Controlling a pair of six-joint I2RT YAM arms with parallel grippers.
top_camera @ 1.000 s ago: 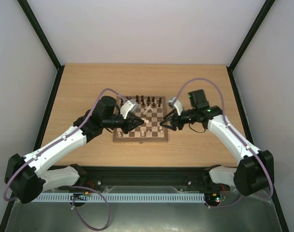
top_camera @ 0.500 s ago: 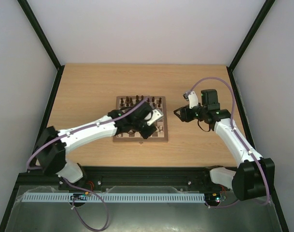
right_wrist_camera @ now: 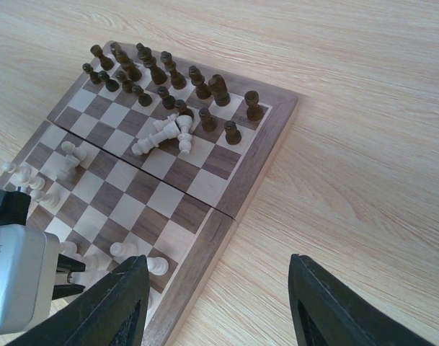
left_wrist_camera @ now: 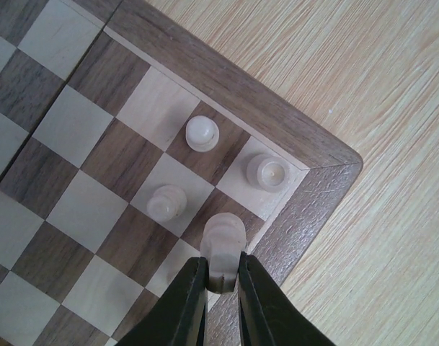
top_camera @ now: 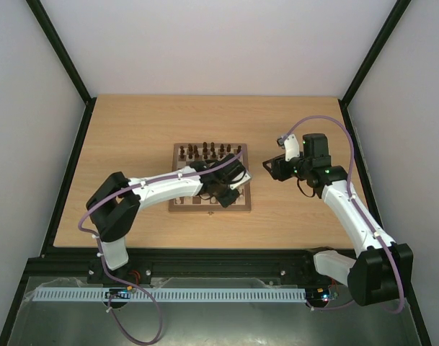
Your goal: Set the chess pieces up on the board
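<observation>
- The board [top_camera: 205, 207] lay in the middle of the desk [top_camera: 132, 137], with its brown border frame showing all round
- The left end effector [left_wrist_camera: 223, 272] hung over the board's near right corner, its fingers narrowed onto a cream piece [left_wrist_camera: 223, 238] pinched upright between them
- That piece sat over the dark edge square next to the board's corner square; whether its base touched the board could not be told
- Three more cream pieces stood upright just beside it: one on the corner square [left_wrist_camera: 267, 171], one on the dark square next along the edge [left_wrist_camera: 202, 133], and one on a light square further into the board [left_wrist_camera: 166, 202]
- The right end effector [right_wrist_camera: 218, 268] was spread wide and held nothing, poised above the desk just off the board's right edge
- The dark pieces [right_wrist_camera: 161, 76] stood in two rows along the board's far side
- A few toppled cream pieces [right_wrist_camera: 165, 133] lay on their sides just in front of those rows, towards the board's middle
</observation>
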